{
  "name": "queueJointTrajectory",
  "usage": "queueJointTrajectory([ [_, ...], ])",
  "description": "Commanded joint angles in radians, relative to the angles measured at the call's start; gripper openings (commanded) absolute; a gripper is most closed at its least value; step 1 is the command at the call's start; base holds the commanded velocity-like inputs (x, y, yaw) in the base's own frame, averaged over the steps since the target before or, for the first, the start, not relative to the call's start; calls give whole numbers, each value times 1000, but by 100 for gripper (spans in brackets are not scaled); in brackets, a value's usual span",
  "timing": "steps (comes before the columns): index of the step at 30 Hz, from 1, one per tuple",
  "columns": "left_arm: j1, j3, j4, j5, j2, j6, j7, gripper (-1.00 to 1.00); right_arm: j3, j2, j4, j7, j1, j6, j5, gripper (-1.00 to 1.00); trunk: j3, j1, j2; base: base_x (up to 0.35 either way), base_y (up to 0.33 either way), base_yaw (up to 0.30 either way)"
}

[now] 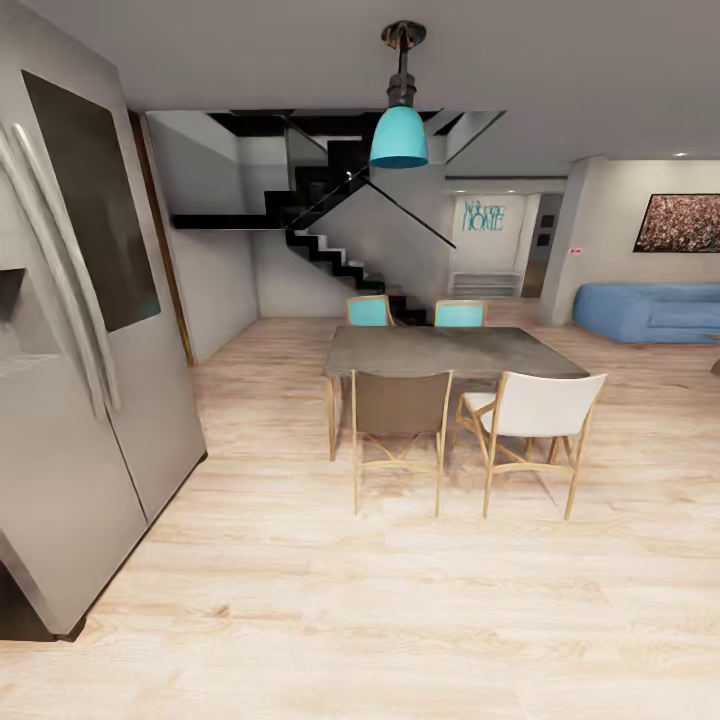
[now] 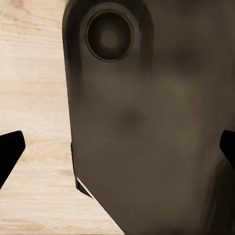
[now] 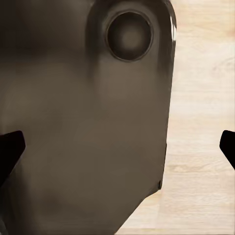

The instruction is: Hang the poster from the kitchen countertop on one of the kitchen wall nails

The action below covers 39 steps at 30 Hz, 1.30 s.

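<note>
The poster, the kitchen countertop and the wall nails are out of view. In the left wrist view my left gripper (image 2: 117,149) is open, its black fingertips (image 2: 10,149) at the two sides of the picture, with nothing between them. Behind it are a dark grey part of my own body (image 2: 147,122) and the pale wood floor (image 2: 34,98). In the right wrist view my right gripper (image 3: 117,147) is open and empty too, over the same dark body (image 3: 83,122) and floor (image 3: 200,122).
A tall steel fridge (image 1: 80,380) stands close on the left. Ahead is a grey dining table (image 1: 450,352) with several chairs (image 1: 400,420) and a turquoise pendant lamp (image 1: 399,135). Stairs (image 1: 340,240), a blue sofa (image 1: 650,310) and a wide reddish-brown picture (image 1: 678,222) lie beyond.
</note>
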Motion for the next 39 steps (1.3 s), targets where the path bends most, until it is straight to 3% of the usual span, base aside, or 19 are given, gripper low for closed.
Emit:
queueJointTrajectory([
  [1,0,0,0,0,0,0,0,100,0,0,0,0,0,0,0,100,0,0,0,0,0,0],
  [6,23,-4,-23,0,-23,2,-8,100,-1,24,3,12,-1,4,-4,100,0,0,0,0,0,0],
  [23,23,-4,-23,0,-23,2,-8,100,-1,24,3,12,-1,4,-4,100,0,0,0,0,0,0],
  [31,38,8,-68,-5,-19,-42,2,100,-10,3,-43,10,-47,-41,-4,100,0,0,0,0,0,0],
  [32,39,9,-587,-5,-19,-43,2,100,-10,-2,-407,9,-110,-94,-3,100,0,0,0,0,0,0],
  [36,39,11,-692,-6,-18,-44,3,100,-9,-23,-496,8,-115,-100,-2,100,0,0,0,0,0,0],
  [39,40,15,-714,-6,-17,-46,3,100,-7,-29,-518,5,-114,-108,1,100,0,0,0,0,0,0],
])
